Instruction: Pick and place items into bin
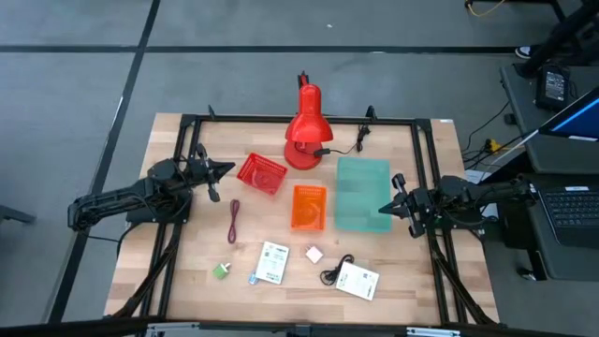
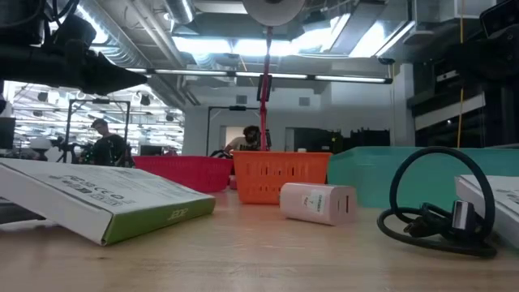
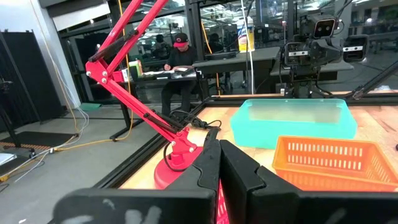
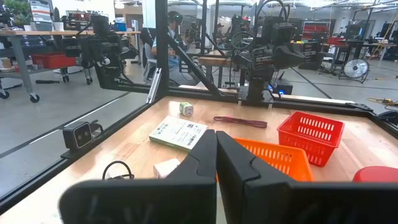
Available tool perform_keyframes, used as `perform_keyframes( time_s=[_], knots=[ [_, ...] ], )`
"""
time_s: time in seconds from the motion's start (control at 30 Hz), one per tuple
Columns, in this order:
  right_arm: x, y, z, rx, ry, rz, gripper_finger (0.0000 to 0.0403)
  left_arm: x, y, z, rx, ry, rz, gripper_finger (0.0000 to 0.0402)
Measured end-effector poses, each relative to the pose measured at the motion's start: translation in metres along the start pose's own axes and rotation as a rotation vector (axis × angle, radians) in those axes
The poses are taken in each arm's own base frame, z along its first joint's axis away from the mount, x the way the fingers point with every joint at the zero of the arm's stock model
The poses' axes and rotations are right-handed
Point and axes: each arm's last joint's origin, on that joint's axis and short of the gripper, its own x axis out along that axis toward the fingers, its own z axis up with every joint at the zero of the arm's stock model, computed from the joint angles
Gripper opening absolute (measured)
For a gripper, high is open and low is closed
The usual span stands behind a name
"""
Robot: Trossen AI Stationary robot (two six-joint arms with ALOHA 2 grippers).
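Looking at the loose stuff first: all scattered over the front half of the table (image 1: 187,271), nothing in a bin yet. Dark red cord (image 1: 234,221) toward the left side, tiny green cube (image 1: 222,271) near the front-left corner, one flat white packet (image 1: 272,263) about mid-front, pinkish-white cube (image 1: 314,254) just beside it, then the black coiled cable (image 1: 332,273) touching or almost touching the second packet (image 1: 357,281) toward the front right.

Guessing on handling: cord and cable probably limp and light, so best pinched mid-length or across the coil, likely to dangle and snag. Cubes small and stiff, easy to squirt out sideways, so square on two flat faces. Packets look light, flat and maybe slick, so better taken by an edge than from the top.

Behind them, three bins mid-table: red basket (image 1: 262,174), orange basket (image 1: 308,207), teal tray (image 1: 362,194). Red desk lamp (image 1: 305,131) at the back edge, not part of the job.

Left claw (image 1: 228,169) parked by the left edge near the red basket, fingers pressed together on nothing. Right claw (image 1: 382,209) at the right edge beside the teal tray, same deal, clamped together and empty.
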Motion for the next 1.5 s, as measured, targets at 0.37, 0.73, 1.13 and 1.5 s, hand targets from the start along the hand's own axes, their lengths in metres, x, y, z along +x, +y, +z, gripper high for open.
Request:
perform_keyframes(
  time_s=[0.37,0.73,1.13,1.5],
  knots=[
    [0.0,0.0,-0.0001,0.0,0.0,0.0,0.0,0.0,-0.0001,-0.0001,0.0,0.0,0.0,0.0004],
    [0.0,0.0,0.0,0.0,0.0,0.0,0.0,0.0,0.0,0.0,0.0,0.0,0.0,0.0004],
    [0.0,0.0,-0.0001,0.0,0.0,0.001,0.0,0.0,-0.0001,-0.0001,-0.019,0.0,-0.001,0.0004],
    [0.0,0.0,0.0002,-0.004,-0.002,0.0,0.0,-0.0009,-0.007,0.0008,-0.028,-0.025,-0.243,0.0004]
  ],
)
